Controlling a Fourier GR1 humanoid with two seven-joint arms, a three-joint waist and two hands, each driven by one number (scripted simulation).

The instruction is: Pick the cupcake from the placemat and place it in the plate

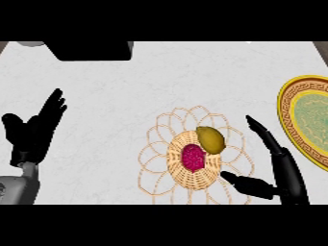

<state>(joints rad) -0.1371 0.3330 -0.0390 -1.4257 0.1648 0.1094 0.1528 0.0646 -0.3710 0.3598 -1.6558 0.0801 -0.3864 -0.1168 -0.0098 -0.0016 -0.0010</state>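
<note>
A cupcake (pixel 193 157) with a dark pink top lies on a woven tan placemat (pixel 165 126) with looped edges, at the lower middle of the head view. A yellow-green lemon-like fruit (pixel 211 139) rests against its upper right. My right hand (pixel 280 169) stands open just right of the placemat, fingers stretched up and thumb pointing toward the cupcake, not touching it. The yellow-rimmed plate (pixel 291 120) with a green centre sits at the right edge, partly cut off. My left hand (pixel 31 129) rests open at the left, fingers up.
A black box-like object (pixel 94 50) sits at the counter's far edge, upper left, with a grey thing (pixel 30 43) beside it. Brown floor shows past the counter's top corners. White counter surface lies between the placemat and the left hand.
</note>
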